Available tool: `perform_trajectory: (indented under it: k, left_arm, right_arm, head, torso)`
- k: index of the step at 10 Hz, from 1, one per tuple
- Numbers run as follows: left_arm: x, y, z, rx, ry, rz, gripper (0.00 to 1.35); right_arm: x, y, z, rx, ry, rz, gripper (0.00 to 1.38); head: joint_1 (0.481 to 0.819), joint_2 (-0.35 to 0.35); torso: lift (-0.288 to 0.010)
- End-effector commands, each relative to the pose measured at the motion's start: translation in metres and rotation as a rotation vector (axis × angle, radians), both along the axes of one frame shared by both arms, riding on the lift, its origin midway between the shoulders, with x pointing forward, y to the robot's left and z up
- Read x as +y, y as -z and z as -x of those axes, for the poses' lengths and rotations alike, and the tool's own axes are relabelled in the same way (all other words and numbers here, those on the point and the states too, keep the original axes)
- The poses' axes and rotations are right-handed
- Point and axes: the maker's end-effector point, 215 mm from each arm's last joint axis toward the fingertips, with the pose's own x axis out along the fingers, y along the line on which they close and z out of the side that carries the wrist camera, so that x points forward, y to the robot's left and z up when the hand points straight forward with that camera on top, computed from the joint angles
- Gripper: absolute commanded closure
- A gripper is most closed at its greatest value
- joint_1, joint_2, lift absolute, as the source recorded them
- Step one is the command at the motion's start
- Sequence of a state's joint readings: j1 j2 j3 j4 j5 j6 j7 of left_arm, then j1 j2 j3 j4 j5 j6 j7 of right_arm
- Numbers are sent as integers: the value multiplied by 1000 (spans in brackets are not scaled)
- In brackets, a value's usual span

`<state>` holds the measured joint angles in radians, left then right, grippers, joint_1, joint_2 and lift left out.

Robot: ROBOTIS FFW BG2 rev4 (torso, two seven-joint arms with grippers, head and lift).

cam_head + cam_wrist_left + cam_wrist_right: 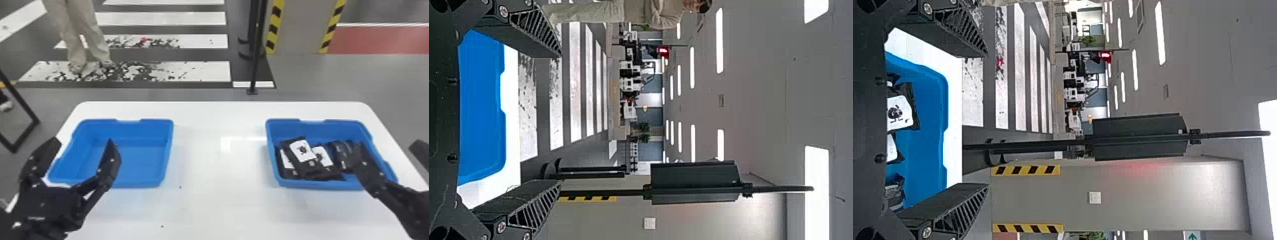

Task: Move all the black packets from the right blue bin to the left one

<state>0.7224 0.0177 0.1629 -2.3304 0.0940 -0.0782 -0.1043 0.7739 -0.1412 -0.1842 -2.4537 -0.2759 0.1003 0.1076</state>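
1. My right pincer (pixel 987 120) stood wide, gripping nothing; the flat black packets with white labels (pixel 301 151) lay mostly inward of it, overlapping in the right blue plastic bin (pixel 319 184).
2. My left pincer (pixel 83 139) was wide too, with the left blue plastic bin (pixel 137 153) beyond and below it.
3. I couldn't fairly judge the right pincer's height; going straight down risked its outer finger striking the rim.
4. Closing on that overlap might have dragged up a second packet, then dropped it.

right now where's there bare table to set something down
The white tabletop between the left blue bin and right blue bin, bar small specks. Crowded: the right bin, with black packets and the right gripper; the left gripper is at the left bin.
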Motion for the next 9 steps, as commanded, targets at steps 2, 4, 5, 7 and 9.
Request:
perform_trajectory:
  k: [2,4,5,7,9]
  left_arm:
    - [0,0,0,1,0,1,133]
    - [-1,-1,0,-2,2,6,133]
    - [0,-1,0,-2,0,7,133]
    - [0,-1,0,-2,2,7,133]
    - [0,-1,0,-2,0,7,133]
  right_arm:
    - [0,3,-1,5,1,-2,94]
    - [0,2,-1,2,0,2,94]
    - [0,2,-1,2,0,2,94]
    - [0,2,-1,5,0,2,94]
    - [0,6,-5,24,-4,-7,94]
  head:
    - [695,21]
    - [695,21]
    - [695,21]
    - [695,22]
    - [695,22]
  torso:
    - [-140]
    - [-140]
    - [-140]
    - [-140]
    - [-140]
